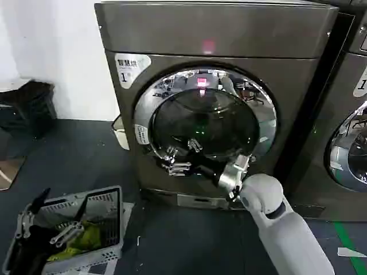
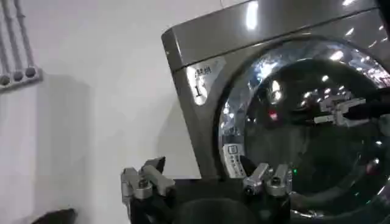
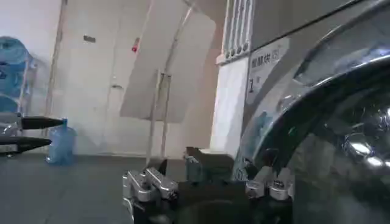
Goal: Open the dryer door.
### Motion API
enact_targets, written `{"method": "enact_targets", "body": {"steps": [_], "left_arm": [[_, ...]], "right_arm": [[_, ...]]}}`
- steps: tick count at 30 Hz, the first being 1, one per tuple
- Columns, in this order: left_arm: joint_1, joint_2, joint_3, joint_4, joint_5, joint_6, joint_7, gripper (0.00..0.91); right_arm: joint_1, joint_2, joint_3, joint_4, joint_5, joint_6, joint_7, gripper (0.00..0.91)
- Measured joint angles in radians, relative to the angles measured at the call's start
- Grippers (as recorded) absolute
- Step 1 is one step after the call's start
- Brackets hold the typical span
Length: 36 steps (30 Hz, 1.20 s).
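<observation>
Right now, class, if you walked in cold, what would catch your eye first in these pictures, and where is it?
The dryer door dominates: a shiny chrome ring around dark glass, filling the front of the bronze-grey dryer. Next comes the right gripper, its fingers open, reaching across the door's lower left from the white arm at lower right. The left gripper rests over a grey basket on the floor.

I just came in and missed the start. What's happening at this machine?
The robot is working on opening the dryer door. Its right gripper is reached across the dark glass to the lower left part of the chrome rim, fingers open, not clamped on anything. The door looks shut against the dryer. The left gripper waits, open, low by a basket on the floor.
</observation>
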Motion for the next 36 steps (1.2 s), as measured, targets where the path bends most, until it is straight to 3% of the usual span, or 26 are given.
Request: {"method": "enact_targets", "body": {"steps": [6,20,36], "left_arm": [[-0.006,0.002,0.008,0.000,0.004,0.013,0.002,0.907],[-0.006,0.004,0.019,0.000,0.088,0.054,0.026,0.907],[-0.001,-0.006,0.035,0.000,0.109,0.055,0.023,0.907]], "right_arm": [[0.043,0.021,-0.027,-0.098,-0.063,0.032,-0.031,0.907],[0.246,0.098,-0.172,-0.407,-0.128,0.090,-0.026,0.907],[0.367,0.184,-0.252,-0.624,-0.137,0.120,-0.048,0.907]]}}
